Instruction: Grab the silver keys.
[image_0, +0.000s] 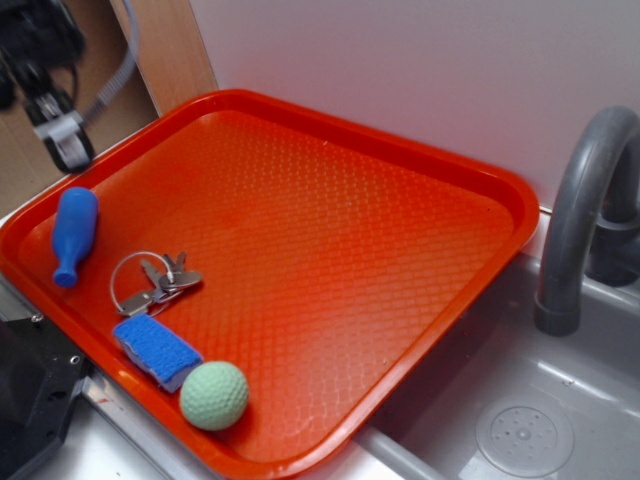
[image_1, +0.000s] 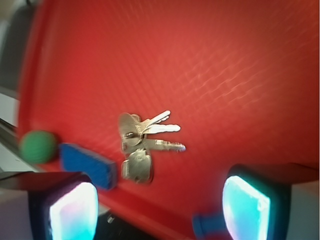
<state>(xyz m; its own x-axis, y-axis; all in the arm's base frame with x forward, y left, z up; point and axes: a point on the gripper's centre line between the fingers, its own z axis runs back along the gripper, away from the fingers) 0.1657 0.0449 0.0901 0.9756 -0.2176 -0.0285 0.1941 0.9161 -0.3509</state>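
Observation:
The silver keys (image_0: 160, 283) lie on a wire ring near the left front of the red tray (image_0: 400, 160). In the wrist view the silver keys (image_1: 142, 142) sit flat on the tray ahead of the fingers, with their blades fanned to the right. My gripper (image_1: 160, 210) is open, its two glowing pads (image_1: 72, 212) wide apart with nothing between them. In the exterior view my gripper (image_0: 60, 135) hangs above the tray's far left corner, not far from the keys.
A blue bowling pin (image_0: 74, 235) lies left of the keys. A blue block (image_0: 155, 350) and a green golf ball (image_0: 214, 395) rest near the tray's front edge. A grey faucet (image_0: 580, 220) and sink (image_0: 520, 430) stand to the right.

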